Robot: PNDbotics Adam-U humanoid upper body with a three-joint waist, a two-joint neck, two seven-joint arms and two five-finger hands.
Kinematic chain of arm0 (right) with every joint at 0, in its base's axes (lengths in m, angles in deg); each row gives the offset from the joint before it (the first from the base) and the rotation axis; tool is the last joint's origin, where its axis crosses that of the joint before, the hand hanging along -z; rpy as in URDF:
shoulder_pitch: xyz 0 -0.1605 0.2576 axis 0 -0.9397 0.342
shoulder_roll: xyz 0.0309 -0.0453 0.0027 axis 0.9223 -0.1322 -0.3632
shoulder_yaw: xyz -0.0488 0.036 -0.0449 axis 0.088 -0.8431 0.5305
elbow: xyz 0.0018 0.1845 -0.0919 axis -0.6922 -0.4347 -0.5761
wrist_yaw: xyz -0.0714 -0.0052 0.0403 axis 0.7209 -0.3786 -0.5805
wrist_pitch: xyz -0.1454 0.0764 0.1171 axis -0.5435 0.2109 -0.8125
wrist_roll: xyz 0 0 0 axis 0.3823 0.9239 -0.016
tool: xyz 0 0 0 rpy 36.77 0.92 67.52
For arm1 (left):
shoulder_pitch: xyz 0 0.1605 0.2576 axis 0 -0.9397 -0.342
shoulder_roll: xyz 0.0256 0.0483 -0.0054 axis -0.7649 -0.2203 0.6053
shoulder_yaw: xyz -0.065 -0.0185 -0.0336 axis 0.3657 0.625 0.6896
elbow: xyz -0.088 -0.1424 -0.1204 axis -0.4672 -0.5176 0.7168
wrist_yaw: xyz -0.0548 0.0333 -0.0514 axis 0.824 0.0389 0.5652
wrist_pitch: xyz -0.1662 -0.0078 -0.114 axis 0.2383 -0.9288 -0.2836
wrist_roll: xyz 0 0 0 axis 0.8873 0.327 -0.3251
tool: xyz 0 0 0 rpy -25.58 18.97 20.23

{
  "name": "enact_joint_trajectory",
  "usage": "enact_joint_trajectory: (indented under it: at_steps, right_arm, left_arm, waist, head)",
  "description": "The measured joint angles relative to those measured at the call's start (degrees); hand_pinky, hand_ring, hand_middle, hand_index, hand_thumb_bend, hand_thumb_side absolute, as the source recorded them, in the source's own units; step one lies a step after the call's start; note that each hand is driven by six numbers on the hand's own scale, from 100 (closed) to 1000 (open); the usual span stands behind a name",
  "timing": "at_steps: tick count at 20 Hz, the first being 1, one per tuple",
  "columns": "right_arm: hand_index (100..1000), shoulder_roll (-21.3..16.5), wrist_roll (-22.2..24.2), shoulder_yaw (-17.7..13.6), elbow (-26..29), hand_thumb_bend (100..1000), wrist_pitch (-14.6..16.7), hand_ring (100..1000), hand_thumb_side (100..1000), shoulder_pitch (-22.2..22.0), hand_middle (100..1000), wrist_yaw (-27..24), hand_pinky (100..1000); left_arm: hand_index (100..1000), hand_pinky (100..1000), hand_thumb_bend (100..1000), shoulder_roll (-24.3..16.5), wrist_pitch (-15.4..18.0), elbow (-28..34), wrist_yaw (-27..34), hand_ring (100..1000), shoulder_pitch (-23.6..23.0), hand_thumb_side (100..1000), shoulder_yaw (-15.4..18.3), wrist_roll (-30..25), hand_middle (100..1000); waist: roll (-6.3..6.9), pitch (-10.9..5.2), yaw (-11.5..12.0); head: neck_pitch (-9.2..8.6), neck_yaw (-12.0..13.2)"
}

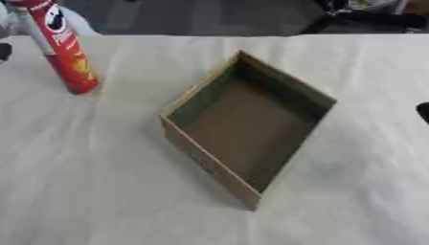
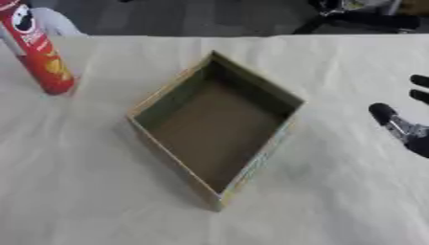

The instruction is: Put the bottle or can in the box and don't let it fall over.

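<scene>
A tall red crisp can [image 1: 63,52] stands upright on the white tablecloth at the far left, apart from the box. An open brown cardboard box [image 2: 167,98] lies in the middle, turned cornerwise, with nothing inside. My right hand [image 2: 408,131] shows at the right edge, level with the box and well clear of it, its fingers [image 2: 419,81] straight and spread, holding nothing. A small dark shape [image 1: 4,51] at the left edge, beside the can, may be my left hand; too little of it shows to tell more.
The white cloth [image 1: 100,191] covers the whole table. The table's far edge [image 1: 251,35] runs just behind the can and box, with dark floor and black equipment [image 2: 360,16] beyond. Something pale grey [image 2: 52,21] sits behind the can.
</scene>
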Motion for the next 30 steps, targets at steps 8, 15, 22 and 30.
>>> enact_joint_trajectory:
  at_steps: [8,15,22,30]
  right_arm:
    - [869,-0.31,0.22,0.02,0.00,640,0.23,827,104,0.76,937,-0.07,827]
    - [868,-0.52,0.62,0.37,0.00,639,0.13,827,103,1.52,937,-0.07,827]
    - [868,-0.54,0.99,0.70,0.00,637,0.03,827,102,2.49,937,-0.06,827]
    - [868,-0.64,1.35,0.89,0.00,634,0.17,826,100,3.40,937,-0.06,828]
  left_arm:
    - [784,845,708,0.92,-1.44,-3.42,-4.74,770,3.62,257,-0.40,1.80,644]
    - [758,833,709,1.00,-2.23,-6.65,-5.39,752,5.42,303,-0.19,6.00,607]
    - [754,834,720,0.98,-0.20,-7.65,-4.18,757,6.12,316,-0.12,5.07,613]
    - [751,839,721,0.85,0.63,-7.92,-5.01,767,8.24,311,-0.12,4.16,624]
  waist:
    - [-0.21,0.71,-0.28]
    - [0.14,2.03,-1.33]
    - [0.36,3.22,-2.52]
    - [0.46,3.88,-3.74]
  head:
    - [-0.06,0.75]
    - [-0.70,1.66]
    - [-1.59,2.54]
    - [-2.61,3.02]
